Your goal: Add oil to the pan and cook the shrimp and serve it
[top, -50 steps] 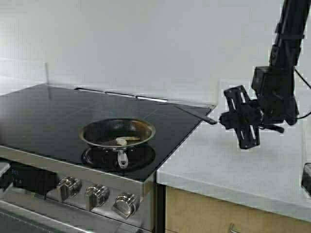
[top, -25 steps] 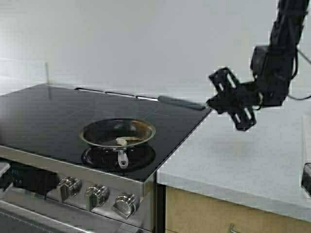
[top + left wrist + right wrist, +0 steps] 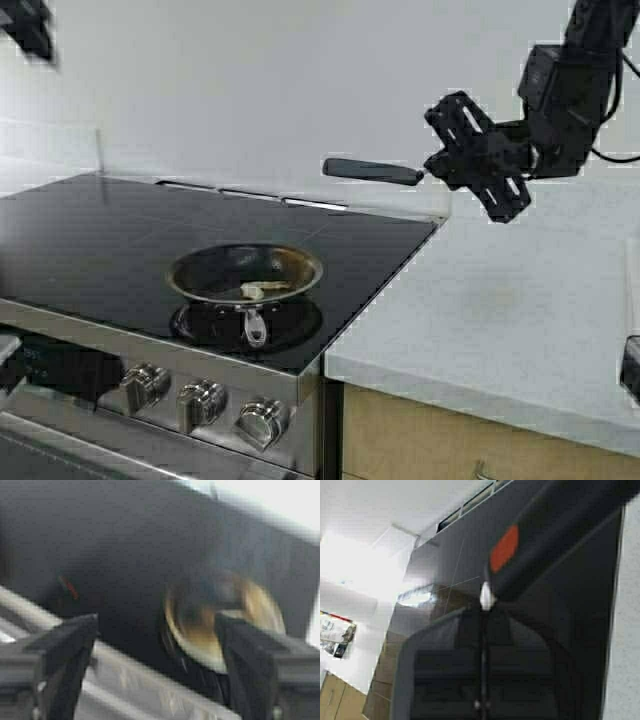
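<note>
Since the earlier frames your right gripper (image 3: pixel 428 174) has risen from low over the table (image 3: pixel 500 320) to well above it, and the black spatula (image 3: pixel 372 171) it carries has lifted with it, now held roughly level in the air above the far right corner of the stove. Your left gripper (image 3: pixel 28 25) has come into sight at the top left of the high view, high over the cooktop.

The right jaws are pinching the spatula's handle. In the right wrist view the tool slants off to the upper right from the jaws, with an orange patch (image 3: pixel 504 549) on its dark surface. The left jaws are spread wide with nothing between them, and the left wrist view looks down between its fingers (image 3: pixel 62 655) at the pan (image 3: pixel 225 625).

The pan (image 3: pixel 245 275) sits on the front burner of the black glass cooktop (image 3: pixel 90 230), its handle (image 3: pixel 254 325) pointing at the stove's front edge just above the knobs (image 3: pixel 200 405). The shrimp (image 3: pixel 253 291) lies inside the pan on the side nearest you, close to the handle root.

Nothing stands between the spatula and the pan; they are well apart. A dark object (image 3: pixel 630 368) shows at the right edge of the table.
</note>
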Available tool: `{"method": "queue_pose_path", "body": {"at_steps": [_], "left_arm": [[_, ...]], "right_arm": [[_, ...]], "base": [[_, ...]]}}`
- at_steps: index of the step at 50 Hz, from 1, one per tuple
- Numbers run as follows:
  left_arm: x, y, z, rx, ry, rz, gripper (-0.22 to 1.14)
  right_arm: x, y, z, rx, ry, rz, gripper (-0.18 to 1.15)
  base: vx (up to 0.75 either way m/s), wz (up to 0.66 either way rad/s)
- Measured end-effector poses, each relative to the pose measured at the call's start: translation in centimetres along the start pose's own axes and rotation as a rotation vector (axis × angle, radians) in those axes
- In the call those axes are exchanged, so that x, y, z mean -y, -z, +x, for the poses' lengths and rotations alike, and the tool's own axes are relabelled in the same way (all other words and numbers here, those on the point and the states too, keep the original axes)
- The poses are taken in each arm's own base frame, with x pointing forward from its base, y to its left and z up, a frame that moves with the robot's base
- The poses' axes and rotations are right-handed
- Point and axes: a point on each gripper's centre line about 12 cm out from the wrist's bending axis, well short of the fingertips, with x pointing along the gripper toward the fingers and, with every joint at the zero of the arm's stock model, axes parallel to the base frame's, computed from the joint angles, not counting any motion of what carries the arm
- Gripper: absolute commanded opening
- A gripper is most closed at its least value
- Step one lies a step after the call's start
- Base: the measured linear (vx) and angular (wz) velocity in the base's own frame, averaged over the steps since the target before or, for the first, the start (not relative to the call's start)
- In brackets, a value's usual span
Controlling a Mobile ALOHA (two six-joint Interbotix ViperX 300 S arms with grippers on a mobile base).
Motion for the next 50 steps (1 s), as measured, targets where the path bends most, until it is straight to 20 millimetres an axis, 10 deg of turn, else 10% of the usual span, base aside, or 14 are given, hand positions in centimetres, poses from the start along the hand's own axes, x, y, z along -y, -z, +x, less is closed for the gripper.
{"method": "queue_pose_path", "body": {"at_steps": [50], "left_arm": [[7.3, 17.5, 17.0, -0.285, 0.399, -0.49, 1.01]], "right_arm": [[-1.2, 0.2, 0.7, -0.027, 0.003, -0.165, 0.08]], "base": [[0.0, 0.0]]}}
